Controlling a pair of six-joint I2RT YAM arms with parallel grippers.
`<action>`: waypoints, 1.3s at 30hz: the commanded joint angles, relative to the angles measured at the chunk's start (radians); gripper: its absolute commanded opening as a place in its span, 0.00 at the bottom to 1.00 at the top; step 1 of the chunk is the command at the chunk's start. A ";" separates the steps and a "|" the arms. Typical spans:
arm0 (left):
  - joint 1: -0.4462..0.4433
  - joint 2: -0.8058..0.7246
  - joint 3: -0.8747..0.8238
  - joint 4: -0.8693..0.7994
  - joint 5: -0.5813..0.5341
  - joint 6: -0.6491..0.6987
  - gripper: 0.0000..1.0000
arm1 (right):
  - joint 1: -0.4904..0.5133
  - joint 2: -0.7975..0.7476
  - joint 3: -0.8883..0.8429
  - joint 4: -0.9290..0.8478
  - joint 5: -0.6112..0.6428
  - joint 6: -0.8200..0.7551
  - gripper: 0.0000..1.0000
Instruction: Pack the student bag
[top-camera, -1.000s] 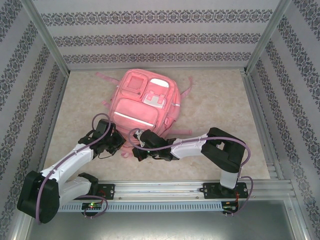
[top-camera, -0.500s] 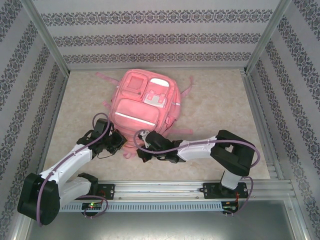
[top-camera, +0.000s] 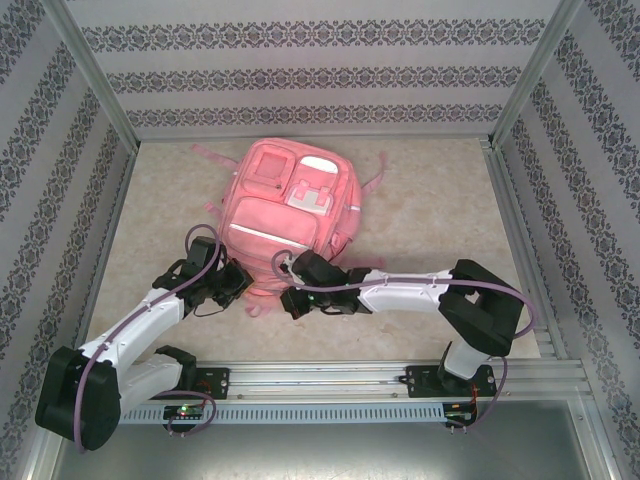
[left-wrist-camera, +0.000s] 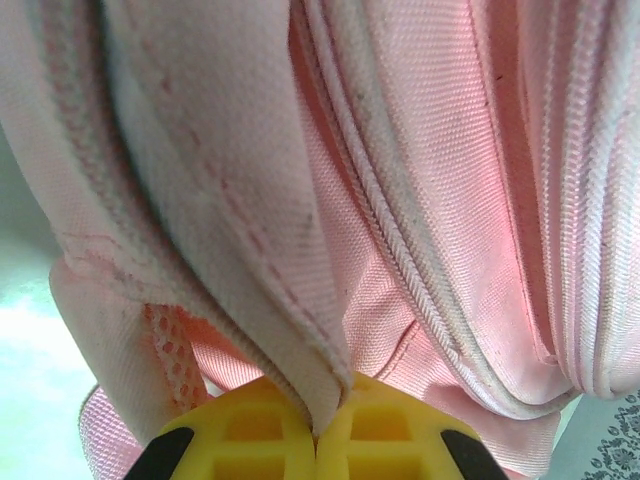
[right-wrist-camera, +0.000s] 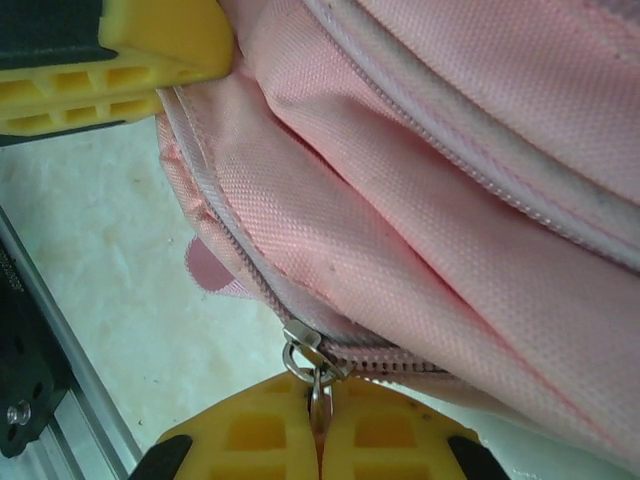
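Beige tabletop (top-camera: 440, 200), patterned walls (top-camera: 300, 70): left tool (left-wrist-camera: 318, 425) pinches student bag (left-wrist-camera: 400, 200), right tool (right-wrist-camera: 320, 425) its zipper pull (right-wrist-camera: 318, 385).

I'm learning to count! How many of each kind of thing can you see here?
Bag: 1
Arms: 2 (left arm, right arm)
Total: 3
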 joint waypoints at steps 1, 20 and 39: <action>0.036 -0.023 0.027 -0.003 -0.124 0.045 0.00 | -0.007 0.007 0.026 -0.219 -0.025 -0.030 0.00; 0.055 -0.122 0.062 -0.099 -0.064 -0.033 0.30 | -0.070 0.101 0.043 -0.013 -0.063 0.054 0.00; -0.230 -0.028 0.119 -0.123 -0.288 -0.283 0.48 | -0.070 0.144 0.045 0.095 -0.064 0.108 0.00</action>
